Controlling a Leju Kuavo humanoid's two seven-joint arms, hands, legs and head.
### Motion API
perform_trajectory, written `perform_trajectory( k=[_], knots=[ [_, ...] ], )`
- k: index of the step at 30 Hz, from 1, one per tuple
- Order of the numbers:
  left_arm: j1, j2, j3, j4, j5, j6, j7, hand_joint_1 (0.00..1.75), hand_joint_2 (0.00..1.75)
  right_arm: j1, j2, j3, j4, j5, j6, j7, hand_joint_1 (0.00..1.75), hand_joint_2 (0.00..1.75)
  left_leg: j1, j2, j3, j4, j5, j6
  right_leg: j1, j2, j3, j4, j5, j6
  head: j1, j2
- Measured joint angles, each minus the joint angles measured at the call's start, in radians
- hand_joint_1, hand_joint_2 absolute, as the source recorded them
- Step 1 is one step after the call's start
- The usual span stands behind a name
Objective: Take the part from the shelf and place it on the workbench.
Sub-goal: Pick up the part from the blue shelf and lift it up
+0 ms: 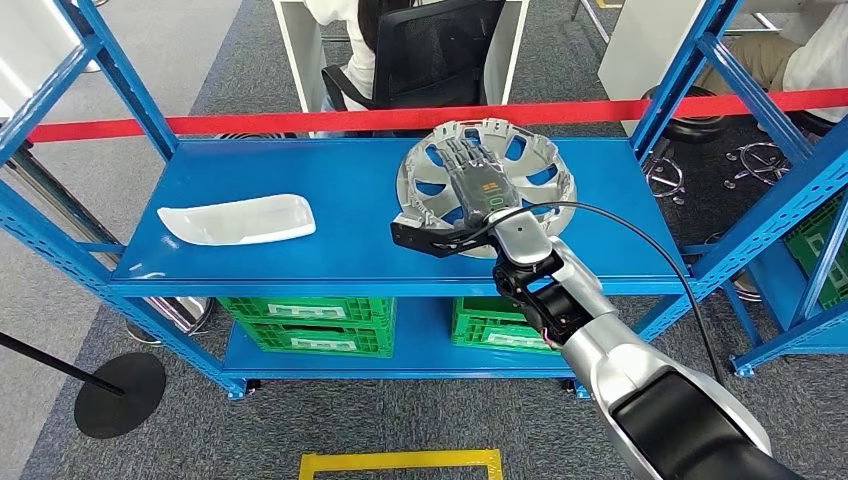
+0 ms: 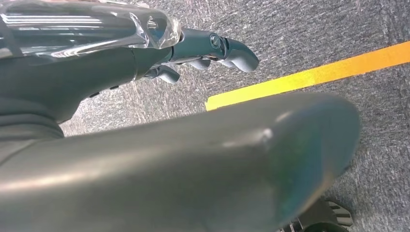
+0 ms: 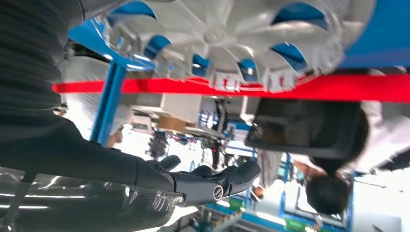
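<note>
The right hand is stretched out flat, palm down, over the middle of the part, its dark fingers extended toward the far rim. From the head view I cannot tell whether the palm touches the part; in the right wrist view the hand has its fingers straight and apart with open space between them and the part, and nothing in its grasp, so it is released. The silver right arm runs in from the lower right of the head frame, with a black cable arcing beside it.

The part is a round, silver-grey wheel cover lying flat on the blue shelf, right of centre in the head frame. It has broad spokes fanning from a small hub, large openings through which the blue shows, and a ring of small clip tabs standing up around its rim.

The left hand hangs over grey carpet crossed by a yellow line; its fingers are loosely curled and hold nothing.

At the left of the shelf lies a white elongated tray-like piece. Green crates sit on the lower level, a red barrier tape crosses behind the shelf, and a seated person is at the top of the frame.
</note>
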Motion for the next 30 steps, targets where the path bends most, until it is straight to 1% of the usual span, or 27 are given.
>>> perform_trajectory(
  k=[15,30],
  knots=[
    [0.001,0.004,-0.001,0.0,-0.001,0.0,0.002,0.0,0.0,0.023,-0.006,-0.004,0.076,-0.013,0.008,0.036,0.0,1.75,0.0,0.0,0.0,0.0,0.0,0.0,0.0,0.0,0.0,0.0,0.0,0.0,0.0,0.0],
    [-0.008,0.011,-0.009,0.0,-0.007,0.006,0.008,0.0,0.0,0.011,-0.022,-0.013,0.09,-0.015,0.023,0.036,0.0,1.75,0.0,0.0,0.0,0.0,0.0,0.0,0.0,0.0,0.0,0.0,0.0,0.0,0.0,0.0]
  ],
)
